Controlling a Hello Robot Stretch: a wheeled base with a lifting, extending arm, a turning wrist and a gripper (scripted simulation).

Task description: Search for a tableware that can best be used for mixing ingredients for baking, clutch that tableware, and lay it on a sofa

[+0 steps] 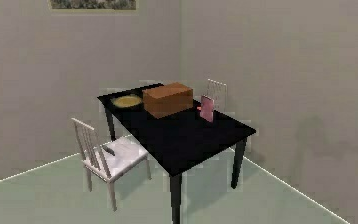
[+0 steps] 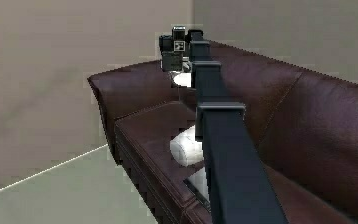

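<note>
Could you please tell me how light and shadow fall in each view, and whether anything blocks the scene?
Forward view: soft, even light, no glare on the black table, the right-hand wall slightly greyer. Arm side view: the dark arm crosses the middle and hides part of the brown sofa, whose cushions carry pale highlights.

— What sort of place are you in?
— A home, I'd say. Mid-frame in my forward view a black dining table (image 1: 177, 135) stands in a room corner with white chairs (image 1: 112, 160) drawn up, and a framed picture (image 1: 95, 4) hangs at the upper left.
— Anything else homely?
— A dark brown leather sofa (image 2: 297, 105) spans the right of my arm side view.
</note>
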